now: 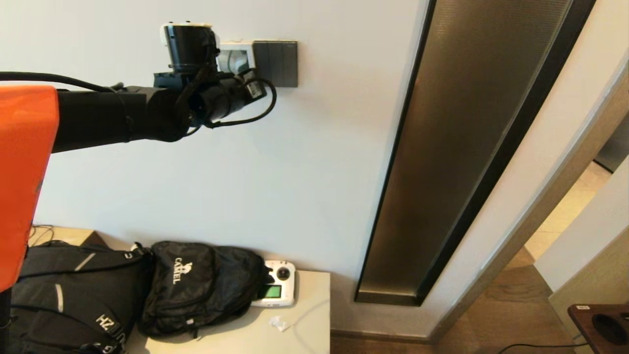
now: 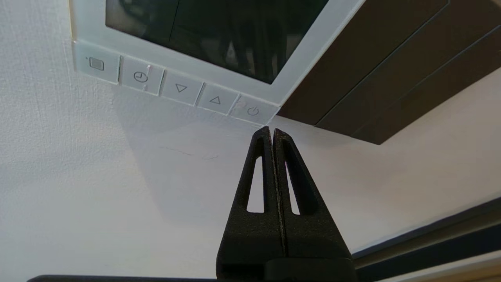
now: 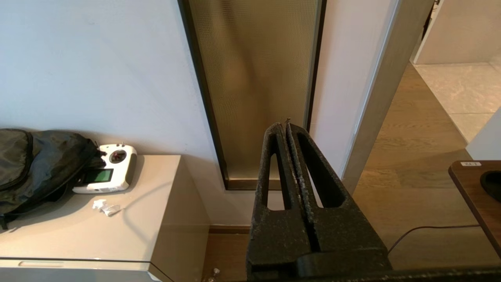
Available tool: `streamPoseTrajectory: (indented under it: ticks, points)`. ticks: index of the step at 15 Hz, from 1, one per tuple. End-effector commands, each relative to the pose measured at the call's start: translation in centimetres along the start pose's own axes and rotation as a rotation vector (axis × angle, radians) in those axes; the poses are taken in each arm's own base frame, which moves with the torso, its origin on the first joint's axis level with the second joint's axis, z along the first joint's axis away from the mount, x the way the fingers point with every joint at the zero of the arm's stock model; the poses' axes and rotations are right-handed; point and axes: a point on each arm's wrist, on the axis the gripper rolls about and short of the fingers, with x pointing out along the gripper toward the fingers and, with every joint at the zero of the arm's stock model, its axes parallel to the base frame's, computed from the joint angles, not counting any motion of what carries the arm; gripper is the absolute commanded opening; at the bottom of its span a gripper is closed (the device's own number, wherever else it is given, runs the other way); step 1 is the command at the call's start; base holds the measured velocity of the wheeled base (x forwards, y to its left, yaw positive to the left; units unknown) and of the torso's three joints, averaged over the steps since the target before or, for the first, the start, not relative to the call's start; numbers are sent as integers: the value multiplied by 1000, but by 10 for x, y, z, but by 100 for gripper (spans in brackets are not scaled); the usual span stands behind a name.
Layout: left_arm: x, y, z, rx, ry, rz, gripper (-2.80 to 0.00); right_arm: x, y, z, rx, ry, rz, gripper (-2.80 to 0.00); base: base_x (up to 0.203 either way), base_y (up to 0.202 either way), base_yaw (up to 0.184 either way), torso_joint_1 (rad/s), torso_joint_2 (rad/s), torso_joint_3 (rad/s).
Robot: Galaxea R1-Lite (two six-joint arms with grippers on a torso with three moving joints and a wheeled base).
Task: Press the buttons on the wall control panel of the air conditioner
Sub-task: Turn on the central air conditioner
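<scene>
The white wall control panel (image 2: pixel 297 58) with a dark screen fills the upper part of the left wrist view. Its row of pale buttons (image 2: pixel 180 89) runs along the bottom strip, with the power button (image 2: pixel 253 111) at the end by the dark switch plate. My left gripper (image 2: pixel 271 132) is shut and empty, its tips just below the panel's corner under the power button. In the head view my left arm covers only the left and lower edges of the panel (image 1: pixel 235 54). My right gripper (image 3: pixel 285 127) is shut and empty, low and away from the wall panel.
A dark grey three-rocker switch plate (image 1: pixel 276 63) sits right beside the panel. Below, a cabinet top (image 1: pixel 304 324) carries two black backpacks (image 1: pixel 196 287) and a white handheld controller (image 1: pixel 277 290). A tall bronze glass strip (image 1: pixel 467 147) and a doorway are on the right.
</scene>
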Motion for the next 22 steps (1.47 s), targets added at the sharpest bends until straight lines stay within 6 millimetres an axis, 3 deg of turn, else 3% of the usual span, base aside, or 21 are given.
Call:
streamPoseTrajectory:
  ticks: [1, 12, 18, 22]
  points:
    - [3, 3, -3, -2, -1, 4, -280, 0, 0, 0, 0, 1, 1, -280, 0, 0, 0, 0, 0, 0]
    - [5, 13, 5, -9, -33, 20, -280, 0, 0, 0, -1, 1, 1, -280, 0, 0, 0, 0, 0, 0]
    - [-26, 5, 26, -12, -48, -6, -280, 0, 0, 0, -1, 1, 1, -280, 0, 0, 0, 0, 0, 0]
    - [-32, 12, 24, -11, -27, 13, -280, 0, 0, 0, -1, 1, 1, -280, 0, 0, 0, 0, 0, 0]
